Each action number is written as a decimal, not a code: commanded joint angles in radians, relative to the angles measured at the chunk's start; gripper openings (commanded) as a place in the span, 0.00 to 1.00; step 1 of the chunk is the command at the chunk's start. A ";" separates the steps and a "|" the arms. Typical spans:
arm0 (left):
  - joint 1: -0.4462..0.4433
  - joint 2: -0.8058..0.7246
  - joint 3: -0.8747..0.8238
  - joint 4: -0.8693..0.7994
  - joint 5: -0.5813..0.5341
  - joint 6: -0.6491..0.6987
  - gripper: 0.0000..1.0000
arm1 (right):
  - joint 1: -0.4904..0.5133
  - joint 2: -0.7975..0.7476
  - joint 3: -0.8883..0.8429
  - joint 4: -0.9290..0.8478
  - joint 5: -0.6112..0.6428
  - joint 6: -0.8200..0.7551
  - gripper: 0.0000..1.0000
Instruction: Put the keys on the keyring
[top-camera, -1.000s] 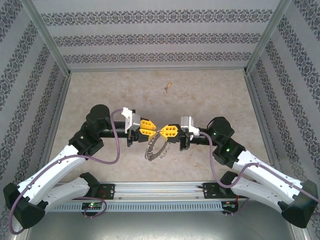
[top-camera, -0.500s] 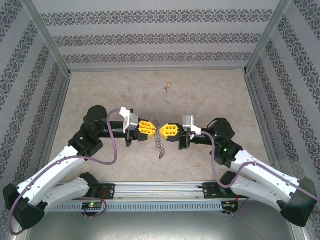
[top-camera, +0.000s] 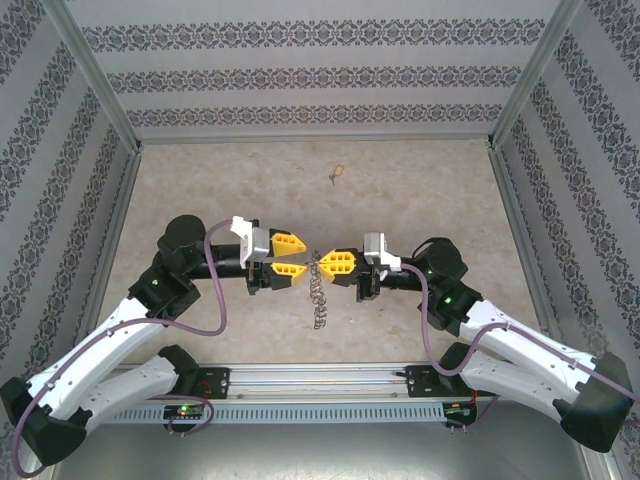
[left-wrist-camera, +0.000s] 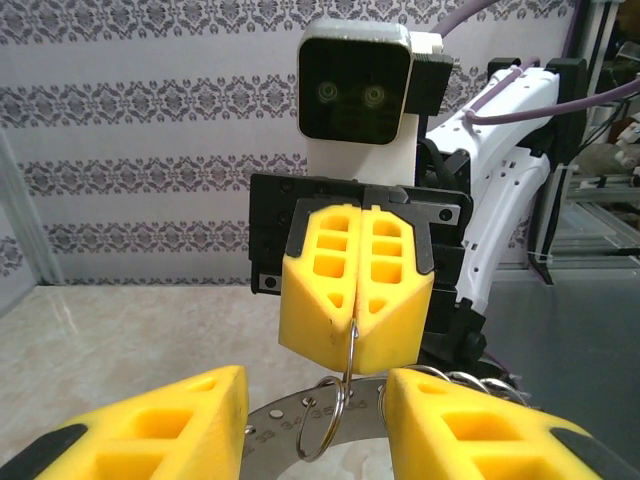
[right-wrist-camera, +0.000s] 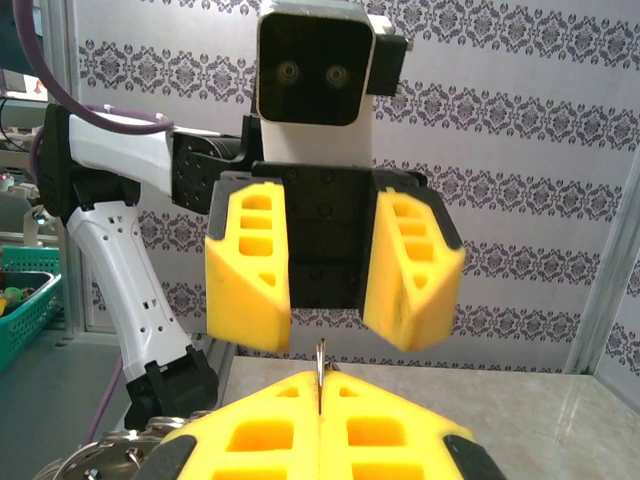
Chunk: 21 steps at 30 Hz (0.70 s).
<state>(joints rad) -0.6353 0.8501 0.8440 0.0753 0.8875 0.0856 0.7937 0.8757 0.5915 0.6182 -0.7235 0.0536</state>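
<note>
Spanning between patterned walls (top-camera: 320, 80), the beige table (top-camera: 430, 200) bears a gold key (top-camera: 336, 176).

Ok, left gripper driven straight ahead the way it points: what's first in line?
Likely the keyring pinched in the shut right gripper, then that gripper's fingertips. The open left gripper faces them head-on; the exact gap is hard to judge.

We log 2 arms, left arm (top-camera: 100, 348) and right arm (top-camera: 520, 345): white link shells, black joint housings. A purple cable (top-camera: 216, 285) runs along each. Left gripper (top-camera: 300, 256) and right gripper (top-camera: 325, 263) carry yellow wedge fingers (left-wrist-camera: 320, 300) with rectangular cut-outs. Wrist camera (right-wrist-camera: 315, 65): black face, 2 lenses, white housing.
</note>
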 joint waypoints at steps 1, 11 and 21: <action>-0.008 -0.026 0.025 -0.032 -0.018 0.034 0.41 | -0.014 -0.021 -0.012 0.083 -0.009 0.019 0.00; -0.024 0.008 0.028 -0.024 0.017 0.029 0.28 | -0.018 -0.009 -0.012 0.114 -0.010 0.035 0.00; -0.042 0.045 0.036 -0.010 0.031 0.034 0.26 | -0.022 0.000 -0.013 0.122 -0.008 0.040 0.00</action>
<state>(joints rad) -0.6598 0.8936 0.8455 0.0597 0.8898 0.1009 0.7807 0.8753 0.5793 0.6670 -0.7231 0.0807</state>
